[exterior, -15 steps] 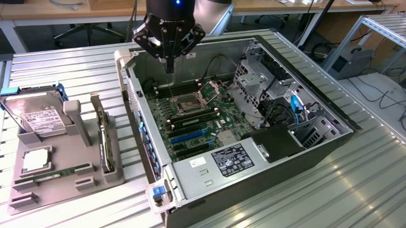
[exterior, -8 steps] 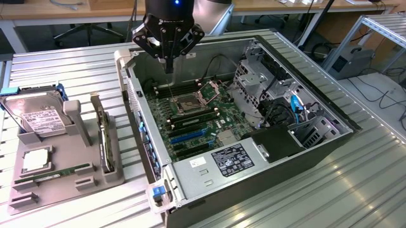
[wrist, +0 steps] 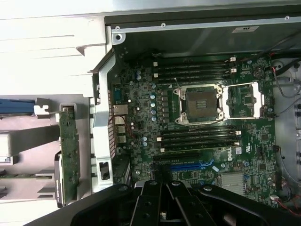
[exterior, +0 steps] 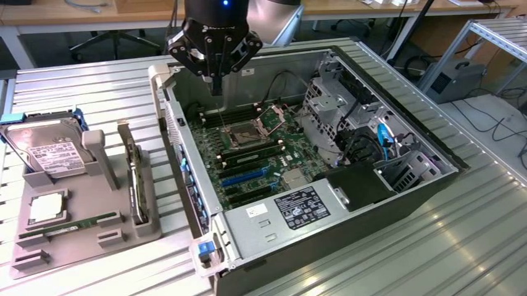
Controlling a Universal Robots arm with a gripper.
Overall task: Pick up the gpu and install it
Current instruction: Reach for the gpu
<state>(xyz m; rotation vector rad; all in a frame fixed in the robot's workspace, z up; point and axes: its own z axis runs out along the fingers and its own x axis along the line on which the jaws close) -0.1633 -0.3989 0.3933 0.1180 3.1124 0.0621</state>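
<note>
Grey plastic holder [exterior: 74, 240] sits up front on the ribbed metal counter [exterior: 428, 246], and the dark green gpu card [exterior: 137, 185] stands on edge in it, near a boxy silver hard drive [exterior: 53, 154]. Further back, the black tool [exterior: 216, 83] hangs pinched closed and empty over the open silver computer case [exterior: 247, 225], above its green motherboard [exterior: 255, 145].

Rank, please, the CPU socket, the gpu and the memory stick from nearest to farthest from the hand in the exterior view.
1. CPU socket, inside the case, just by the hand.
2. gpu, upright in the grey holder on the exterior view's left.
3. memory stick, on edge at that holder's near end.
</note>
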